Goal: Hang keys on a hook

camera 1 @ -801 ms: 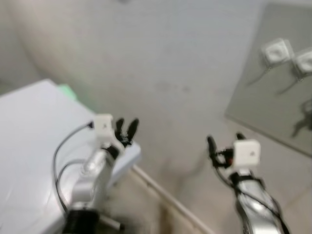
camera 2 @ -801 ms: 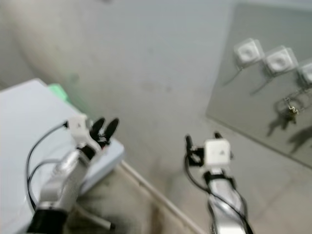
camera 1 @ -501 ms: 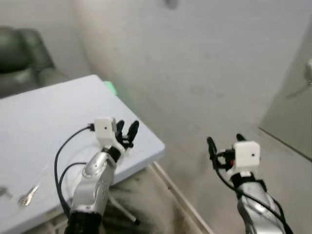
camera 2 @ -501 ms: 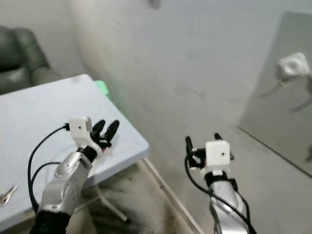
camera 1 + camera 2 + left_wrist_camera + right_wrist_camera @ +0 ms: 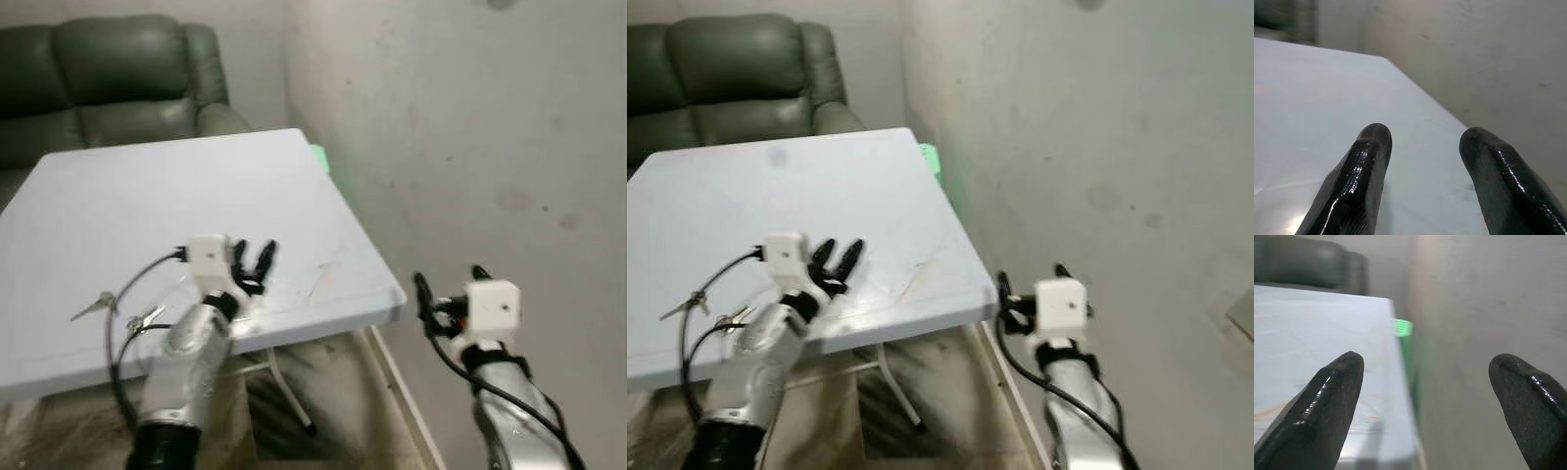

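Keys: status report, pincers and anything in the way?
Left pincer open above the table. Right pincer open, off the table's edge near the wall. Keys lying on the table, ungrasped. Nothing blocking them.

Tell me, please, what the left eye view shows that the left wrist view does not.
Left eye view alone: the keys lying on the table beside the left arm, the green sofa behind the table, and the right hand, open, off the table's corner near the wall.
Left wrist view alone: a close look along the left hand's fingers, spread apart with nothing between them.
Both: the white table, the grey wall and the left hand.
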Available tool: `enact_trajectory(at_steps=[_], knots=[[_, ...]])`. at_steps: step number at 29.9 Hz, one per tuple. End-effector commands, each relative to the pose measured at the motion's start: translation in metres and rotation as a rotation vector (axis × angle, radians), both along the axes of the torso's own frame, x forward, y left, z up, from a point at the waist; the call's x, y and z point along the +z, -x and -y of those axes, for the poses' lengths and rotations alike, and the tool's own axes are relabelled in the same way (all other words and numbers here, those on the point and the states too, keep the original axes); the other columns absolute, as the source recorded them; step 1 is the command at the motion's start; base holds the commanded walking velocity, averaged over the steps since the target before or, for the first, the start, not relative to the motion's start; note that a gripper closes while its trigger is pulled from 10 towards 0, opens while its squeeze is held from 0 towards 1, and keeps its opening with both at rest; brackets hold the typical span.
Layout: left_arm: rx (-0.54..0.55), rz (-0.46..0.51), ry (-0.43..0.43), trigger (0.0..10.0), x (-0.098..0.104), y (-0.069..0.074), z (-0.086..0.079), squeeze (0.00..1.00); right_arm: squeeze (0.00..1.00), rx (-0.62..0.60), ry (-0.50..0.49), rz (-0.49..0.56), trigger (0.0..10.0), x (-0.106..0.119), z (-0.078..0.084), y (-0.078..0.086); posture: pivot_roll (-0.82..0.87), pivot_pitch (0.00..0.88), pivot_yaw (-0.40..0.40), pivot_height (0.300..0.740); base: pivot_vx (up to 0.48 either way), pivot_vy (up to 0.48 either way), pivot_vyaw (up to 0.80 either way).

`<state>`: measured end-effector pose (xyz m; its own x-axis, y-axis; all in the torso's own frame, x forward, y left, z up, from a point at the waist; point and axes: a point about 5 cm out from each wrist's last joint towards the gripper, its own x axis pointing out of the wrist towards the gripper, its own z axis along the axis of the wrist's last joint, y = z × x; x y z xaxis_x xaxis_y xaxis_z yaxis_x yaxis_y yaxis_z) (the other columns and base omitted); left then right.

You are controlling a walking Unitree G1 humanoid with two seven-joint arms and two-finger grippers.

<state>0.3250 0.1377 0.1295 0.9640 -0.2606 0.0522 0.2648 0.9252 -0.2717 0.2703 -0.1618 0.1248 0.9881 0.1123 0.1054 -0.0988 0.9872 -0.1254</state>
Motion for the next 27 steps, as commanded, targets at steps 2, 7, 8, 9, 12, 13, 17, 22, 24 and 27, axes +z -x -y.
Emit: enact_trajectory(at_steps=[2, 7, 8, 9, 12, 13, 17, 22, 24, 27], knots=[[-0.026, 0.013, -0.003, 10.0, 0.0036, -0.0019, 0.0085, 0.00, 0.00, -0.017, 0.006, -0.001, 10.0, 0.0010, 0.0075, 0.0006, -0.04, 0.000, 0.000, 0.740, 0.000, 0.000, 0.80], [-0.025, 0.009, -0.002, 10.0, 0.0034, -0.0024, 0.0080, 0.00, 0.00, -0.015, 0.005, -0.003, 10.0, 0.0006, 0.0075, 0.0003, -0.04, 0.000, 0.001, 0.740, 0.000, 0.000, 0.80], [-0.025, 0.008, -0.003, 10.0, 0.0032, -0.0026, 0.0079, 0.00, 0.00, -0.013, 0.004, -0.003, 10.0, 0.0004, 0.0071, 0.0002, -0.04, 0.000, 0.001, 0.740, 0.000, 0.000, 0.80], [-0.024, 0.007, -0.003, 10.0, 0.0030, -0.0027, 0.0077, 0.00, 0.00, -0.012, 0.004, -0.004, 10.0, 0.0003, 0.0068, 0.0001, -0.04, 0.000, 0.001, 0.740, 0.000, 0.000, 0.80], [-0.021, 0.006, -0.007, 10.0, 0.0029, -0.0033, 0.0072, 0.00, 0.00, -0.008, 0.003, -0.003, 10.0, 0.0004, 0.0060, -0.0001, -0.04, 0.000, 0.002, 0.740, 0.000, 0.000, 0.80], [-0.021, 0.006, -0.008, 10.0, 0.0029, -0.0035, 0.0072, 0.00, 0.00, -0.009, 0.002, -0.003, 10.0, 0.0005, 0.0061, -0.0002, -0.04, 0.000, 0.002, 0.740, 0.000, 0.000, 0.80], [-0.020, 0.005, -0.011, 10.0, 0.0032, -0.0044, 0.0059, 0.00, 0.00, -0.008, -0.004, -0.003, 10.0, 0.0005, 0.0061, -0.0005, -0.04, 0.000, 0.002, 0.740, 0.000, 0.000, 0.80], [-0.018, 0.004, -0.004, 10.0, 0.0040, -0.0060, 0.0051, 0.00, 0.00, -0.014, -0.064, 0.016, 10.0, 0.0027, 0.0058, 0.0005, -0.04, 0.000, 0.003, 0.740, 0.000, 0.000, 0.64], [-0.018, 0.002, 0.000, 10.0, 0.0041, -0.0065, 0.0051, 0.00, 0.00, -0.016, -0.068, 0.019, 10.0, 0.0031, 0.0056, 0.0007, -0.04, 0.000, 0.004, 0.740, 0.000, 0.000, 0.00], [-0.018, -0.001, 0.004, 10.0, 0.0039, -0.0067, 0.0053, 0.00, 0.00, -0.016, -0.064, 0.019, 10.0, 0.0029, 0.0054, 0.0003, -0.04, 0.000, 0.004, 0.740, 0.000, 0.000, 0.00]])
